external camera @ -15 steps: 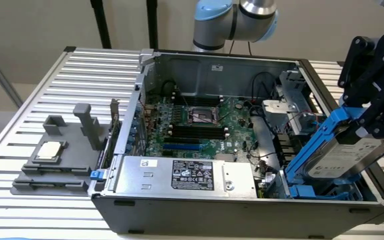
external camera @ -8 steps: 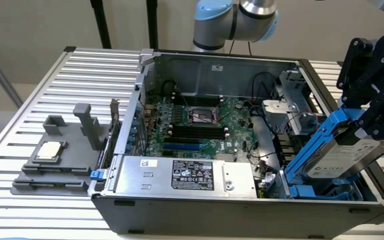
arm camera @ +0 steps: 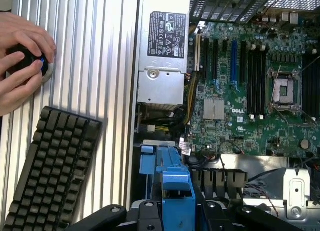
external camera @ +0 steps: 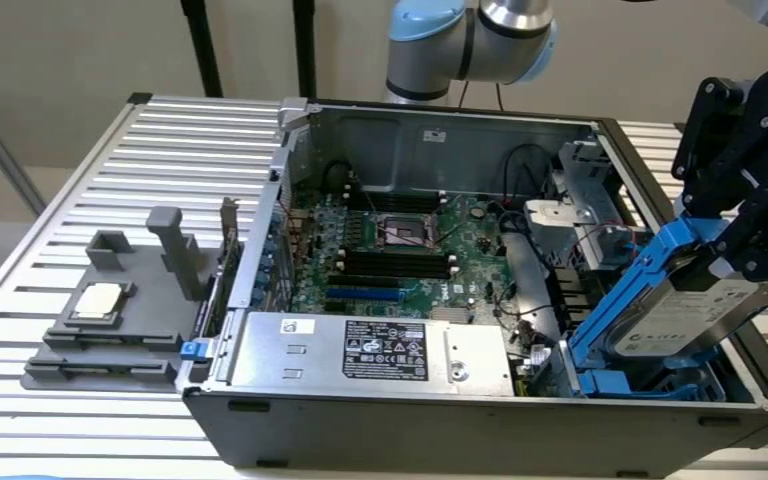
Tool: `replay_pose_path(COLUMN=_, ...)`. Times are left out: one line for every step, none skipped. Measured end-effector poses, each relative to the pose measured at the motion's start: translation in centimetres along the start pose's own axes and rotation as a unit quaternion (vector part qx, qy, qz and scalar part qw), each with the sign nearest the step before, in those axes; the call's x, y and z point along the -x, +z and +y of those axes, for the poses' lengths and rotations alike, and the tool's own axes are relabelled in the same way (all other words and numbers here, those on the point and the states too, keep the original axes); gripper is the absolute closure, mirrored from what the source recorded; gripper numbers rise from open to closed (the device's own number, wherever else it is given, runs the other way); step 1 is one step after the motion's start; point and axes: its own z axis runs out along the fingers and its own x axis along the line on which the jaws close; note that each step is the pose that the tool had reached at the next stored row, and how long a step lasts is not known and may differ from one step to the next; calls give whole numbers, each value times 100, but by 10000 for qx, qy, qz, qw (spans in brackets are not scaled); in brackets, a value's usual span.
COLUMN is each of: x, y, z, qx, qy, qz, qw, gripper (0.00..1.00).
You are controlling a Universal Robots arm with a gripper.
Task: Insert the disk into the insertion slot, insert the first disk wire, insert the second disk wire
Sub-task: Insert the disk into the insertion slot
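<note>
The robot's black hand (external camera: 747,262) is clamping the upper end of the disk (external camera: 688,300) — a flat rectangular silver-grey hard drive with a white label, clipped in a bright blue plastic carrier frame. The black links are covering the exact contact. The disk is leaning steeply, its lower end sitting at the insertion slot (external camera: 620,383), a dark grey metal bay with blue plastic rails in the open dark grey computer case (external camera: 491,430). How deep it is reaching is hidden. The case is standing on the ribbed aluminium bench (external camera: 157,160). In the wrist view a silver power-supply box (arm camera: 162,66) is lying beside the green motherboard (arm camera: 250,91), and a person's fingers (arm camera: 25,38) are resting on a round black knob (arm camera: 25,60) — mostly covered — near a black keyboard (arm camera: 50,166).
</note>
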Motion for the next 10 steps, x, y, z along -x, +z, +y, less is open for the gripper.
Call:
replay_pose_path(x=0, y=1, z=-1, qx=0, qy=-5, qz=0, qw=10000, gripper=67)
replay_pose_path(x=0, y=2, z=-2, qx=0, qy=-10, qz=0, qw=10000, gripper=67)
replay_pose_path(x=0, y=3, z=-5, qx=1, qy=-16, qz=1, qw=10000, gripper=67)
replay_pose_path(x=-1, y=4, z=-7, qx=1, qy=-21, qz=1, qw=10000, gripper=67)
replay_pose_path(x=-1, y=6, z=-9, qx=1, qy=-25, qz=1, qw=10000, gripper=67)
replay_pose_path(x=-1, y=7, z=-11, qx=2, qy=-29, qz=2, qw=10000, gripper=67)
replay_pose_path(x=-1, y=10, z=-12, qx=2, qy=-33, qz=1, qw=10000, gripper=67)
replay_pose_path(x=-1, y=14, z=-13, qx=2, qy=-38, qz=1, qw=10000, gripper=67)
replay_pose_path(x=-1, y=17, z=-14, qx=2, qy=-41, qz=2, qw=10000, gripper=67)
replay_pose_path(x=-2, y=22, z=-14, qx=2, qy=-44, qz=2, qw=10000, gripper=67)
